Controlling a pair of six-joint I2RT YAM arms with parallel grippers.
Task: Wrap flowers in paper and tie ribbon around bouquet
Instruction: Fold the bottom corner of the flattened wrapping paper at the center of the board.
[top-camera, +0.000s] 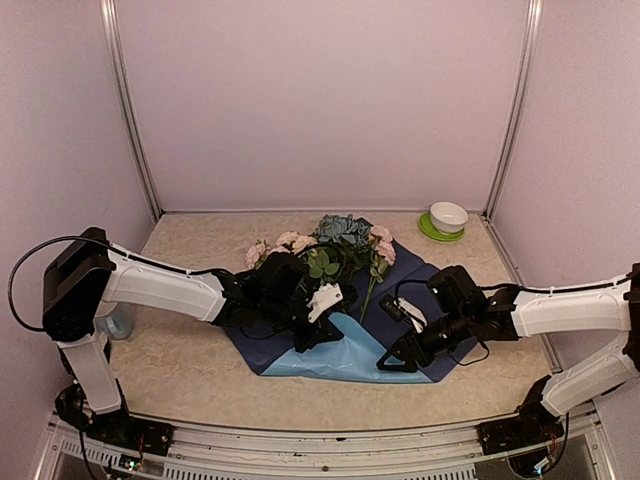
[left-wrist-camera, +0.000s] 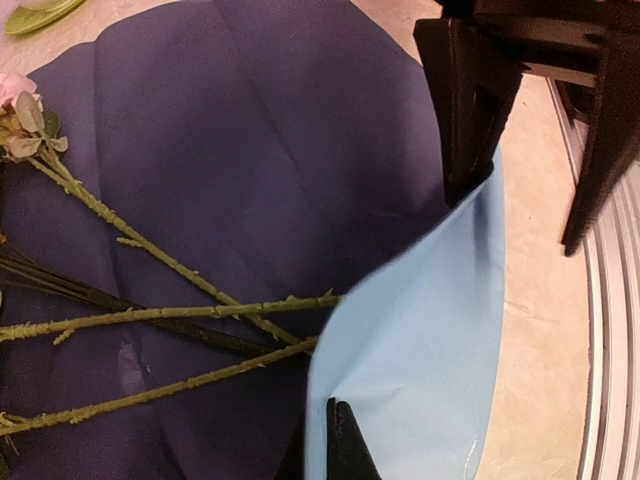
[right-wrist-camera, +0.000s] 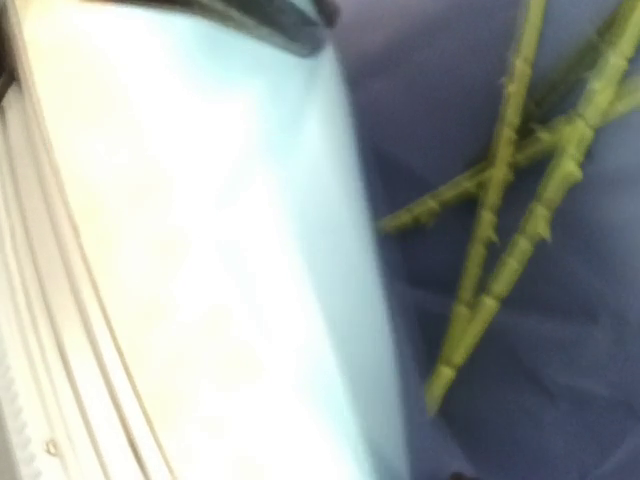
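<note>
The light-blue flap of the paper (left-wrist-camera: 420, 340) is pinched in the closed left tool (left-wrist-camera: 336, 440) — the right tool (top-camera: 394, 360) is held open nearby, nothing gripped.

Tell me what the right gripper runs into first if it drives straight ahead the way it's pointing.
Most likely the paper: the right gripper aims low and leftward at its folded-over light blue flap. The wrist view is blurred, so depth is uncertain; the stems of the flowers lie off to one side.
</note>
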